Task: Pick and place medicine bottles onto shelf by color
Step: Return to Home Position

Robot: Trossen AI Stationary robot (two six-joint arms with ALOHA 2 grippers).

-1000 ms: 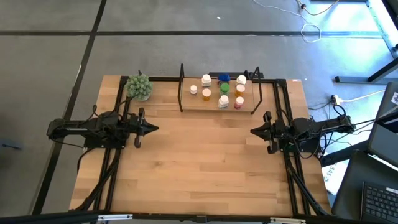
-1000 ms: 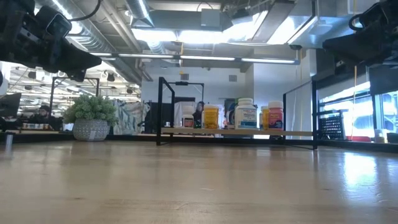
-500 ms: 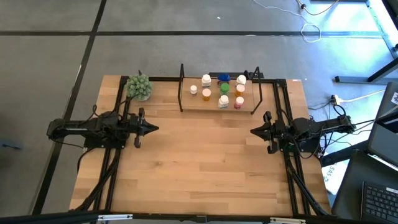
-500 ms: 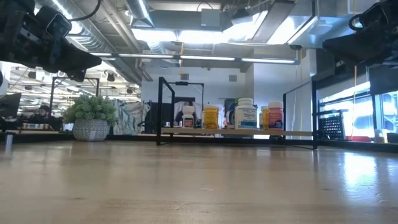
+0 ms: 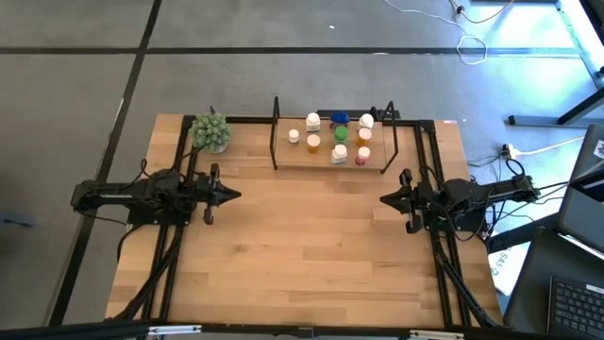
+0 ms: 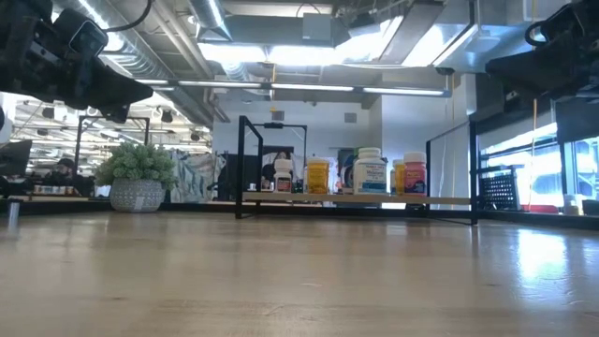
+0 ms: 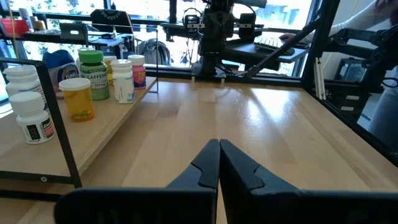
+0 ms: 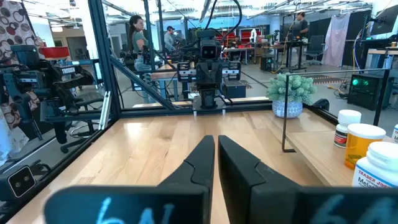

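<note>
Desk [image 5: 302, 255] centre and near half open, wide lane between left gripper [image 5: 236, 196] and right gripper [image 5: 383, 199]. Far edge blocked: shelf [image 5: 300, 157] with black end frames, bottles [image 5: 340, 134] crowding it; plant [image 5: 211, 132] at far-left corner.

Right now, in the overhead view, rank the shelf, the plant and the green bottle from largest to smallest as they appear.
1. shelf, by far the largest
2. plant
3. green bottle, the smallest

All three sit at about table level under a camera looking straight down, so nearness should hardly affect the order.
</note>
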